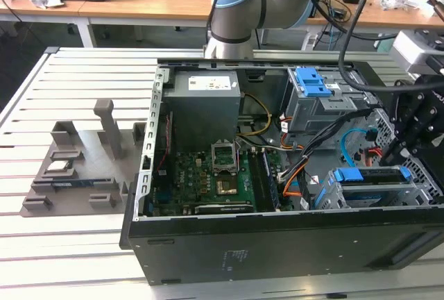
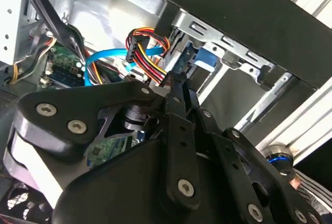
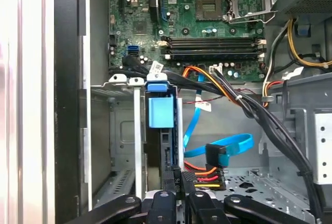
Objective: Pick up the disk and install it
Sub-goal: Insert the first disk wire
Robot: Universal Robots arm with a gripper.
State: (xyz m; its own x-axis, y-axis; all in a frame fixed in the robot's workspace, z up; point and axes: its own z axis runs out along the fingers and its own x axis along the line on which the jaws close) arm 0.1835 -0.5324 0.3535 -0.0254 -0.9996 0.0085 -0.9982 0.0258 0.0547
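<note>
Connecting power to the disk point(image 3: 165, 146) edge-on in the grey drive cage point(image 1: 378, 190), exterior view's right of the PC case | end effector point(image 3: 176, 195) narrow, gripping the power connector to guide it | motherboard point(image 1: 208, 178) beside.

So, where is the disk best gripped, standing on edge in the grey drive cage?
Probably by the disk's exposed long edge, pinched across both flat faces, clear of the blue tab, coming from the case's open side: the cage walls cover everything else.
</note>
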